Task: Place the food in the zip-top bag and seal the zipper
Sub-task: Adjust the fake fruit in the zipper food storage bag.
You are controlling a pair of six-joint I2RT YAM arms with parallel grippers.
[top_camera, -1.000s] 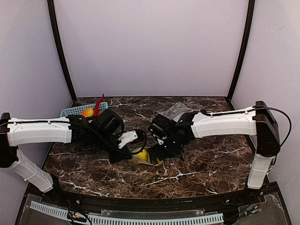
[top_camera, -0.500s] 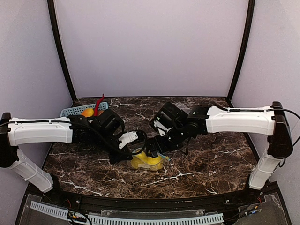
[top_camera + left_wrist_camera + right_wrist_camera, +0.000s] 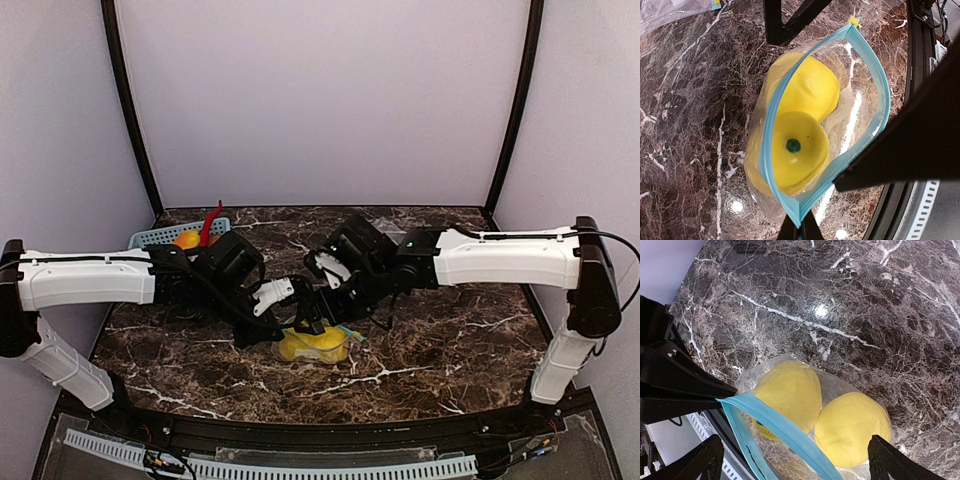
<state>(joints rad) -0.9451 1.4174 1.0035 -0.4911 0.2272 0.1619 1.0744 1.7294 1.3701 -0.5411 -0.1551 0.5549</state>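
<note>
The zip-top bag [image 3: 318, 347] lies on the marble near the front middle, with its mouth open. Both yellow lemons [image 3: 799, 90] [image 3: 792, 150] are inside it. They also show through the plastic in the right wrist view [image 3: 790, 390] [image 3: 852, 430]. The teal zipper [image 3: 771, 107] gapes in a wide loop and shows in the right wrist view too [image 3: 785, 432]. My left gripper [image 3: 800, 229] is shut on the near end of the zipper. In the top view it [image 3: 283, 330] sits at the bag's left. My right gripper [image 3: 794, 452] is wide open and empty, just over the bag [image 3: 308, 322].
A blue basket [image 3: 160, 236] at the back left holds an orange fruit [image 3: 186, 240] and a red chili [image 3: 211, 220]. A second clear bag [image 3: 375, 234] lies behind my right arm and shows at the top left of the left wrist view [image 3: 670, 7].
A second ago my right gripper was down at the bag's mouth with a lemon. It has since let go, lifted and shifted left. Two lemons show in the bag now. My left arm stayed still.
</note>
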